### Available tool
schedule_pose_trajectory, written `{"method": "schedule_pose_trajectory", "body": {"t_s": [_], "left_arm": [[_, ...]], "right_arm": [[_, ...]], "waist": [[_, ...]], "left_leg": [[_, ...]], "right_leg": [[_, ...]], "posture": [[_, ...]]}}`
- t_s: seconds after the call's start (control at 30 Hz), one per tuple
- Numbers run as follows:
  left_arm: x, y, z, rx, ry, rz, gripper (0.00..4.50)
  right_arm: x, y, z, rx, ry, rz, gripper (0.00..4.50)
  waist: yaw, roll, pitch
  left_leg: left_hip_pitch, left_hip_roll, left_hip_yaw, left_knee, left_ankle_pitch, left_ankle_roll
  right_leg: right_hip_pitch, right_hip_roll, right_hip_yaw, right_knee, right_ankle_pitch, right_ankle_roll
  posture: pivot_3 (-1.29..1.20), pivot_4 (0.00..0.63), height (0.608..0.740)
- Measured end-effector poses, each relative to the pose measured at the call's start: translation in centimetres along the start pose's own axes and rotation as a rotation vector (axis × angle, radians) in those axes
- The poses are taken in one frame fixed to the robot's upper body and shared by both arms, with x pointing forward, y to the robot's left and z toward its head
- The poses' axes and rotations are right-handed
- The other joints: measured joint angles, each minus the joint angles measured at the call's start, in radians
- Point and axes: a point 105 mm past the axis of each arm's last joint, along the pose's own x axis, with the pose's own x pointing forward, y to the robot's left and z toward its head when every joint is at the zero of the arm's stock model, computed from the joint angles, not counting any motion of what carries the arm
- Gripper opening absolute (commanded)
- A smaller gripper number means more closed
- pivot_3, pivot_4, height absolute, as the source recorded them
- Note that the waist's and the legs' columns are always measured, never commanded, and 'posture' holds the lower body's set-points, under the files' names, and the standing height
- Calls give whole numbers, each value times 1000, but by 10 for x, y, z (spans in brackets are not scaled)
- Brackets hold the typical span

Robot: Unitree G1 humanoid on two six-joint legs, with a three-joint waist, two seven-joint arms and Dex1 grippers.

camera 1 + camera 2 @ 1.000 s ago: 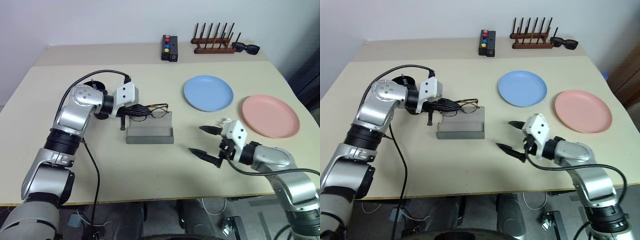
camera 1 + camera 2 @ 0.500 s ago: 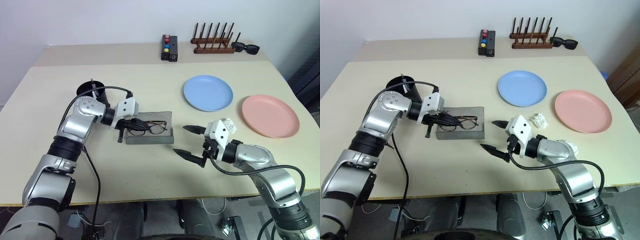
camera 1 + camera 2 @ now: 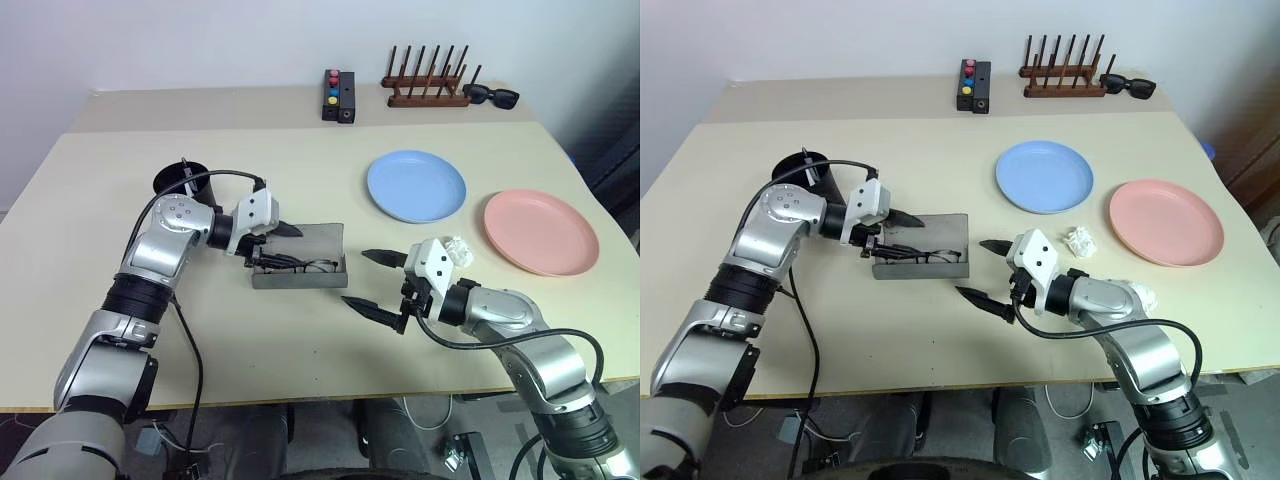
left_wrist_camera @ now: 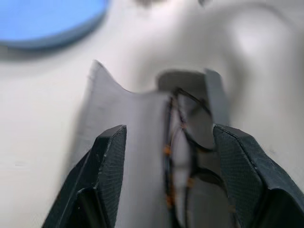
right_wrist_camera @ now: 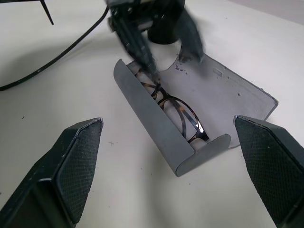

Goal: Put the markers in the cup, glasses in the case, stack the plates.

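The glasses (image 5: 176,110) lie inside the open grey case (image 3: 300,263) near the middle of the desk (image 3: 300,350). The left end effector (image 3: 272,247) hovers at the case's left end, fingers parted, holding nothing. The right end effector (image 3: 372,283) waits just right of the case, spread wide and empty. The blue plate (image 3: 416,186) and the pink plate (image 3: 541,231) sit apart, far right.

No readable text, labels or numbers anywhere.
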Motion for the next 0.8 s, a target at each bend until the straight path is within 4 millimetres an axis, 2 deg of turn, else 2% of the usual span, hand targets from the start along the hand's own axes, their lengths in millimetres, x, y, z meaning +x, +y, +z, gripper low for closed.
{"method": "schedule_pose_trajectory", "body": {"t_s": [0.1, 0.17, 0.33, 0.47, 0.57, 0.8], "left_arm": [[-11, 25, 18, 28, -52, 133, 1215], [-16, 38, 21, 70, -41, 214, 205], [-15, 56, -8, 65, 67, 385, 205], [-8, 55, -30, 82, 171, 392, 205], [-4, 52, -37, 99, 210, 376, 205], [-5, 42, -37, 101, 204, 291, 205]], "right_arm": [[4, 1, 3, -8, -10, 11, 4500], [6, 0, 5, -18, -15, 12, 4500], [12, -5, 7, -28, -29, -3, 4500], [17, -2, 10, -34, -45, 10, 4500], [19, -1, 10, -32, -53, 13, 4500], [19, -1, 10, -32, -53, 13, 4500]], "waist": [[0, 0, 0], [-1, 0, 0], [0, 0, 0], [0, 0, 0], [0, 0, 0], [-4, 0, 0]], "left_leg": [[0, 0, 0, 0, 0, 0], [0, 0, 0, 0, 0, 0], [0, 0, 0, 0, 0, 0], [0, 0, 0, 0, 0, 0], [0, 0, 0, 0, 0, 0], [0, 0, 0, -1, 0, 0]], "right_leg": [[0, 0, 0, 0, 0, 1], [0, 0, 0, 0, 0, 2], [0, 0, 0, 0, 1, 1], [0, 0, 0, 0, 1, 1], [0, 0, 0, 0, 1, 1], [0, 0, 0, 0, 1, 1]], "posture": [[0, 150, 739], [0, 150, 739], [0, 150, 739], [0, 150, 739], [0, 150, 739], [0, 150, 739]]}}
